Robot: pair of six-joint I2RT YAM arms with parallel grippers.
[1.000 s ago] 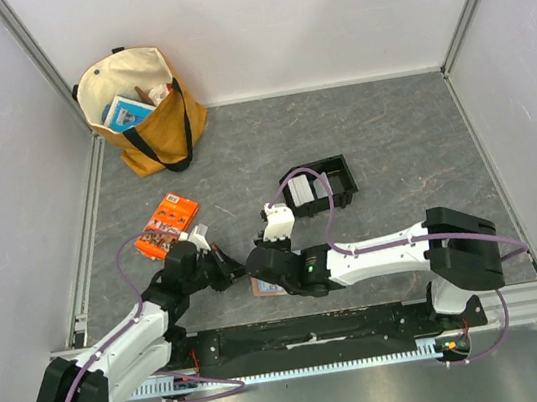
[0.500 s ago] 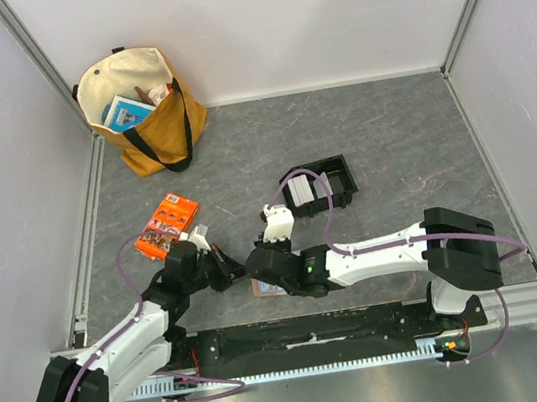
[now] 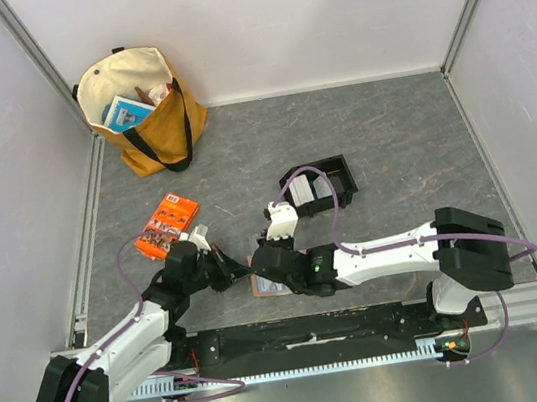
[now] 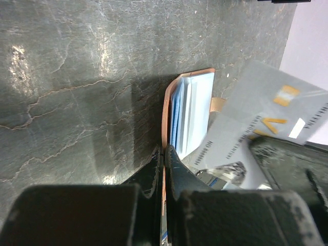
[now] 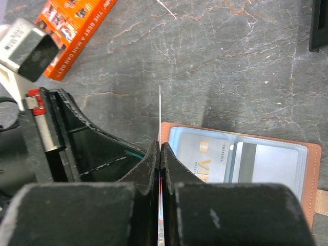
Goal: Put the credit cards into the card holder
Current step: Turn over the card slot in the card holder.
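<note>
Card holder (image 5: 287, 164) lies open on the grey counter (image 3: 401, 141), its light-blue slotted face up, just under and to the right of the right hand (image 5: 160, 146). That hand's fingers are pressed together on a credit card (image 5: 160, 107), seen edge-on from the wrist as a thin pale line rising past the fingertips above the holder's far-left corner. From the left wrist the same credit card (image 4: 261, 118) shows its grey face with orange markings, tilted over the holder's far side. Another card (image 5: 202, 161) sits in a slot on the blue face, right beside the right hand's fingertips.

The left hand (image 4: 164, 154) is clamped on the tan edge of the card holder (image 4: 195, 110), whose brown cover runs straight out from between its fingers. From above, both hands meet tip to tip over the card holder (image 3: 264, 286).

An orange packet (image 3: 167, 225) lies beyond the left hand, well apart. A black tray (image 3: 322, 185) sits beyond the right hand. A yellow and cream bag (image 3: 139, 109) stands far beyond the left hand, in the corner.
</note>
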